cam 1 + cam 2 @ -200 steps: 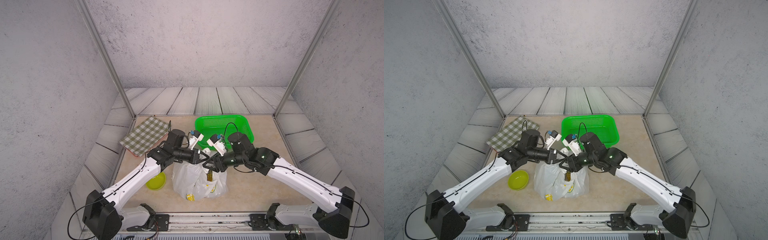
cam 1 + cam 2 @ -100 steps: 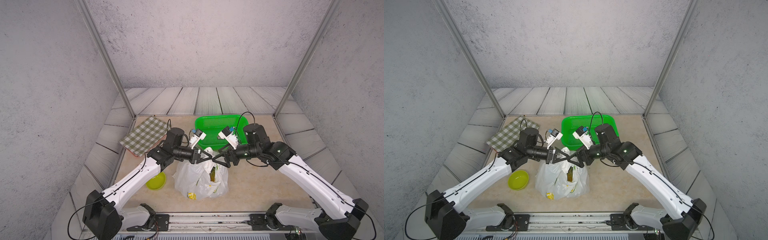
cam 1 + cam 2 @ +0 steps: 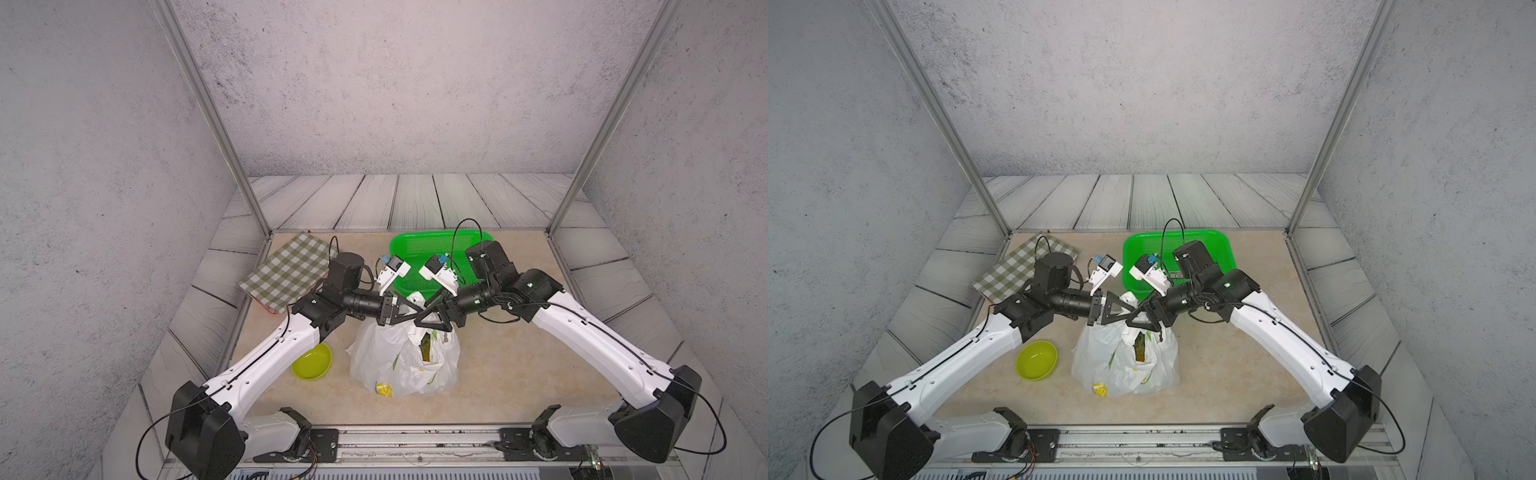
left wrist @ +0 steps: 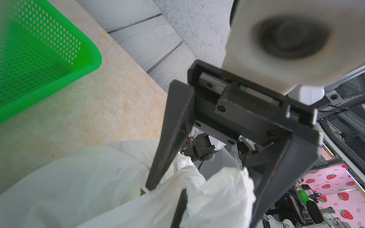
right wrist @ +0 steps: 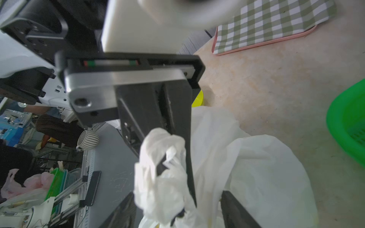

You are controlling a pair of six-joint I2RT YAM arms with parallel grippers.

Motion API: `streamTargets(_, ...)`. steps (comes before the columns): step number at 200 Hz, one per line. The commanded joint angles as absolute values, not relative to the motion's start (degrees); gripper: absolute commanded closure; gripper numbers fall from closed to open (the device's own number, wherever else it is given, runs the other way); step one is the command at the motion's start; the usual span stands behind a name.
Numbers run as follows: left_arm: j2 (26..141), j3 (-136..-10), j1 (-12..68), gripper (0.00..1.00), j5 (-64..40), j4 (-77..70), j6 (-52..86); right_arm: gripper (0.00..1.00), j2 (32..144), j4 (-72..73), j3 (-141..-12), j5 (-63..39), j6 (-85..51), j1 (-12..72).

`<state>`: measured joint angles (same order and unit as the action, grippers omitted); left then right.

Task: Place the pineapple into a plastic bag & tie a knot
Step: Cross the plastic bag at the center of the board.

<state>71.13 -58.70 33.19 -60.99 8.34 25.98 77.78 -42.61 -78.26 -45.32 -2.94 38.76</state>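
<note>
Left gripper [image 3: 417, 311]: fingers pressed together, clamped on a crumpled white bunch [image 5: 160, 158] of handle plastic from the plastic bag [image 3: 401, 365]. The right wrist view shows it best, with the bunch wrapped round the closed black fingers. Whether the bunch is tied, I cannot tell.

Right gripper [image 3: 422, 316]: fingers apart, nearly tip to tip with the left gripper, above the bag's mouth. In the left wrist view its two fingers [image 4: 169, 138] stand on either side of a fold of white plastic. The fold lies in the gap and is not pinched.

Arms: they come in from either side and meet over the middle of the table [image 3: 519, 374].

Bag: sits on the beige table directly under the grippers. Its top is drawn up toward them and its body is slumped and crinkled. A lemon print [image 3: 384, 390] shows low on the near side.

Pineapple [image 3: 426, 351]: inside the bag. Only a dark green-brown patch shows through the gap at the mouth, in both top views.

Surroundings:
- Green perforated basket [image 3: 419, 253], behind the grippers toward the far edge.
- Checked cloth [image 3: 291, 270], at the far left corner, partly under the left arm's wrist.
- Yellow-green bowl [image 3: 312, 361], on the table near the bag's left side, not touching it.
</note>
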Motion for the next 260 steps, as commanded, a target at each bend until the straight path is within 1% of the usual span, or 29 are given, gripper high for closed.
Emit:
streamTargets(1, 70.8, -59.7, 32.4, 1.00, -62.8, 6.9, 26.0, 0.36, 77.7, -45.1, -77.4, -48.6, -1.7, 38.8)
streamTargets(27, 71.0, -59.9, 32.0, 1.00, -62.8, 6.9, 26.3, 0.41, 78.0, -45.2, -76.0, -48.6, -2.3, 39.0)
streamTargets(56, 71.5, -59.9, 31.9, 1.00, -62.2, 6.9, 26.5, 0.50, 79.4, -44.6, -75.4, -48.6, -3.2, 40.2)
streamTargets(116, 71.6, -59.2, 31.8, 1.00, -60.6, 7.1, 26.8, 0.61, 80.1, -41.8, -76.0, -47.6, -5.9, 41.7)
streamTargets(138, 71.4, -59.2, 31.8, 1.00, -59.8, 7.2, 26.9, 0.68, 80.4, -43.3, -76.5, -45.9, -5.3, 42.2)
streamTargets(159, 71.4, -59.2, 31.8, 1.00, -59.8, 7.2, 27.1, 0.79, 80.6, -44.2, -76.1, -43.8, -5.2, 42.4)
streamTargets(175, 71.4, -59.2, 31.7, 1.00, -59.4, 7.7, 26.8, 0.87, 80.3, -44.6, -75.3, -39.4, -5.4, 42.3)
streamTargets(181, 71.4, -59.2, 31.7, 0.97, -59.3, 8.2, 26.7, 0.90, 80.2, -44.8, -75.1, -37.9, -5.5, 42.2)
streamTargets(193, 71.4, -59.2, 31.7, 0.86, -58.9, 9.4, 26.2, 0.93, 79.7, -45.1, -74.7, -35.9, -5.5, 42.1)
streamTargets(207, 71.4, -58.8, 31.7, 0.72, -58.5, 10.3, 25.9, 0.94, 78.8, -45.0, -74.3, -34.7, -5.6, 41.7)
streamTargets(216, 71.2, -58.5, 31.7, 0.65, -58.2, 11.0, 25.5, 0.94, 78.2, -45.2, -74.3, -34.0, -5.6, 41.4)
streamTargets(230, 70.9, -58.0, 31.7, 0.60, -57.5, 12.2, 24.9, 0.94, 77.4, -46.0, -74.6, -32.7, -5.4, 41.0)
streamTargets(241, 70.8, -57.7, 31.8, 0.57, -57.0, 13.1, 24.3, 0.93, 77.0, -46.7, -75.1, -31.8, -5.2, 40.7)
streamTargets(260, 70.5, -57.5, 32.0, 0.56, -56.2, 15.4, 22.8, 0.89, 76.7, -47.8, -76.0, -30.4, -5.0, 40.5)
